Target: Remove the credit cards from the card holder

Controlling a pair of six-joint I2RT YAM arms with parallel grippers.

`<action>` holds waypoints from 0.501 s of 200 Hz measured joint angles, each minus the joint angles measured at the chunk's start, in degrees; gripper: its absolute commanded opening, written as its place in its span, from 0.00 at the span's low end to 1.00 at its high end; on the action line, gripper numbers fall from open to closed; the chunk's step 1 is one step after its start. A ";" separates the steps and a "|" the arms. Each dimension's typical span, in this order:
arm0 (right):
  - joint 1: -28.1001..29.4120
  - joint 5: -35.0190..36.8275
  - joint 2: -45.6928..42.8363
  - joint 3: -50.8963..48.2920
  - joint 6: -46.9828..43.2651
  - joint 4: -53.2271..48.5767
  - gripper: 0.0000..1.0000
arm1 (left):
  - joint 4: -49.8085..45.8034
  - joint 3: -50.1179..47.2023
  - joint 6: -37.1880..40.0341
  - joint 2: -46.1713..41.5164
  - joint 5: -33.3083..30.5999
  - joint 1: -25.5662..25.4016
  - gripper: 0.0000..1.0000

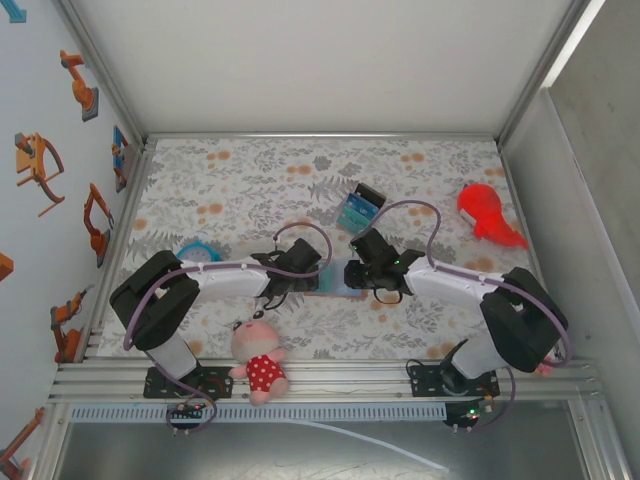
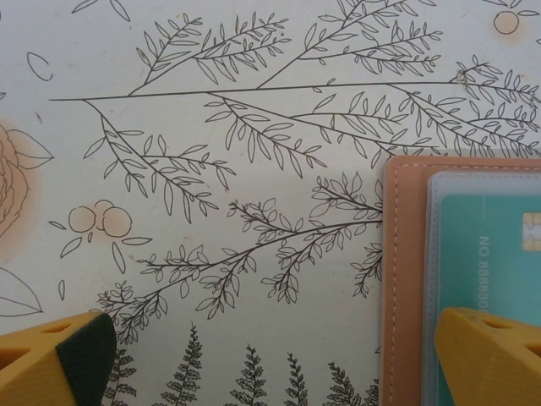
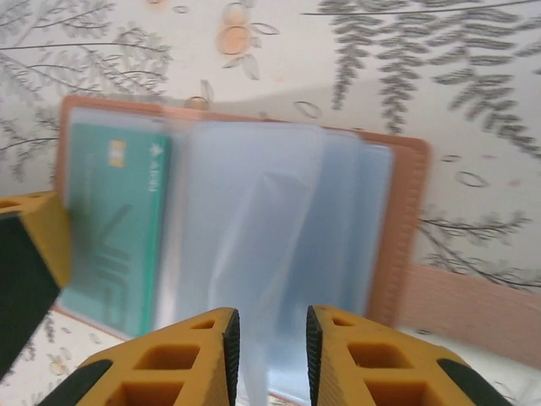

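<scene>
One open card holder (image 3: 410,194) on leaf-and-flower-print tablecloth (image 2: 254,51), pale walls (image 1: 300,60) behind.

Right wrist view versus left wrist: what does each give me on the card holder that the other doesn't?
Right wrist: clear sleeves fanned open, the closing tab, right gripper narrowly open at a sleeve edge. Left wrist: card holder stitching up close, left gripper wide open astride its edge. Both: the teal card with its chip, in a sleeve, and the tan border.
</scene>
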 measured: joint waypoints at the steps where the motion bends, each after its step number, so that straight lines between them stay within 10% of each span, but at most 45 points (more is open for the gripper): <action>1: -0.13 0.02 -0.09 -0.07 0.00 -0.07 0.27 | -0.02 0.00 -0.04 0.00 0.02 0.00 0.97; 100: -3.96 2.10 -7.48 -0.09 0.94 -5.81 0.21 | -0.13 0.00 -4.76 -0.04 0.31 -0.37 0.97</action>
